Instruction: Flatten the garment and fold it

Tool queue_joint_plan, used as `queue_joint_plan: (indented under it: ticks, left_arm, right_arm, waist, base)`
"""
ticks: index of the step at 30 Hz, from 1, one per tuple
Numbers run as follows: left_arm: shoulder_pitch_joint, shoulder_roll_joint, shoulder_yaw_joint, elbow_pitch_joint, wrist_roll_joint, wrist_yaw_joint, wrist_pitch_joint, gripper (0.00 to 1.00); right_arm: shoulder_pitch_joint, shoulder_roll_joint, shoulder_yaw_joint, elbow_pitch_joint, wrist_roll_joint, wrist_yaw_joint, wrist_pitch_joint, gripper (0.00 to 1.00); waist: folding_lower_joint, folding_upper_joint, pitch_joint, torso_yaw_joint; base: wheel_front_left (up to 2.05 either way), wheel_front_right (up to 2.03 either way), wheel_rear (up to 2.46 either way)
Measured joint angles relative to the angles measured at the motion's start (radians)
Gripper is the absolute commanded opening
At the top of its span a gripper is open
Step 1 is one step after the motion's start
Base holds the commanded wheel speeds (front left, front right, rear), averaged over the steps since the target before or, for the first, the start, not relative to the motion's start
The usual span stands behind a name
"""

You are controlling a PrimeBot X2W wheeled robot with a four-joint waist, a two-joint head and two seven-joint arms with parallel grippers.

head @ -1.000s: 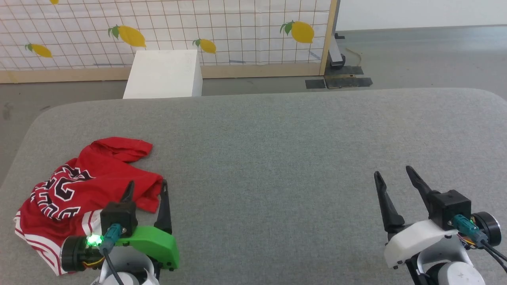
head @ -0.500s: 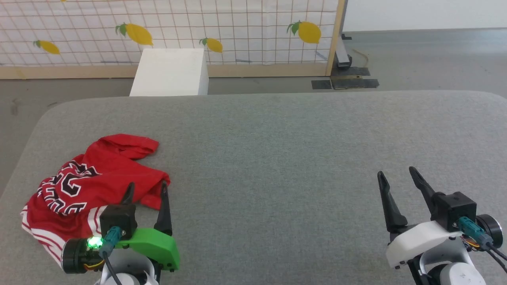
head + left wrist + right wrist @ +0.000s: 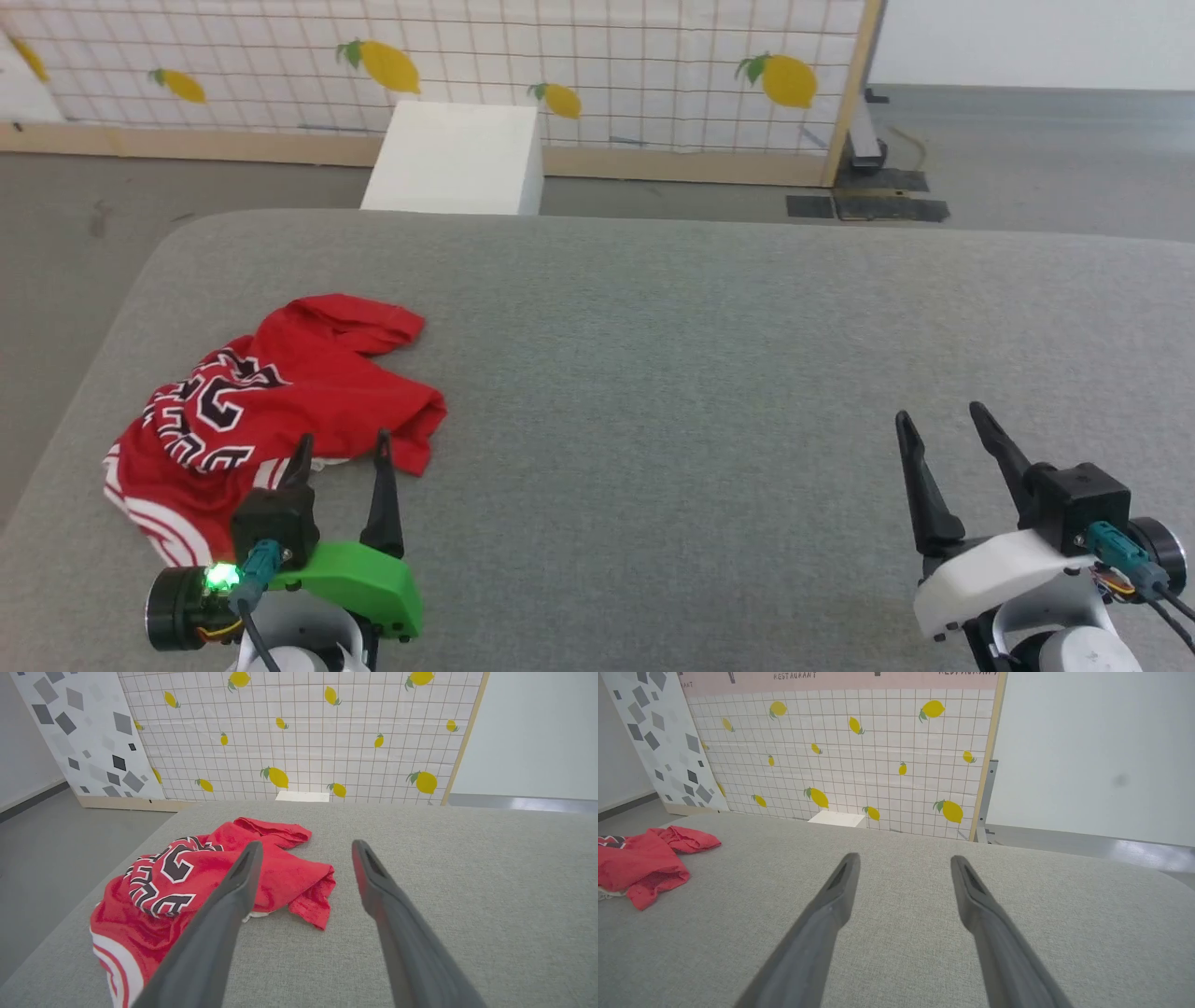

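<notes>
The garment (image 3: 280, 392) lies crumpled near the left end of the grey table (image 3: 672, 336), red with black-and-white lettering up and striped white trim at its near edge. My left gripper (image 3: 342, 446) is open just in front of its near right edge, not touching it. In the left wrist view the garment (image 3: 196, 877) sits ahead and left of my open left gripper (image 3: 306, 847). My right gripper (image 3: 941, 420) is open over bare table at the lower right. The right wrist view has the garment (image 3: 640, 863) at the far left and the right gripper (image 3: 903, 858) holding nothing.
A white box (image 3: 453, 159) stands on the floor beyond the table's far edge. Behind it runs a lemon-print grid panel (image 3: 560, 65) with a wooden frame. A speckled panel (image 3: 79, 732) stands at the left. The table's rounded left edge is close to the garment.
The table, garment and background have shifted right in the head view, so the camera has turned left. The garment keeps its place on the table, but both open grippers have moved left relative to it.
</notes>
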Motion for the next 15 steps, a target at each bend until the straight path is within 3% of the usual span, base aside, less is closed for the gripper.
queue_joint_plan:
  ticks: [15]
  left_arm:
    - [0.001, 0.0, 0.0, 0.012, -0.004, 0.009, -0.032, 1.0]
  right_arm:
    - [0.01, 0.0, 0.001, 0.03, 0.017, 0.0, -0.032, 1.0]
  waist:
    - [0.0, 0.0, -0.009, 0.096]
  base:
    - [0.0, 0.0, 0.0]
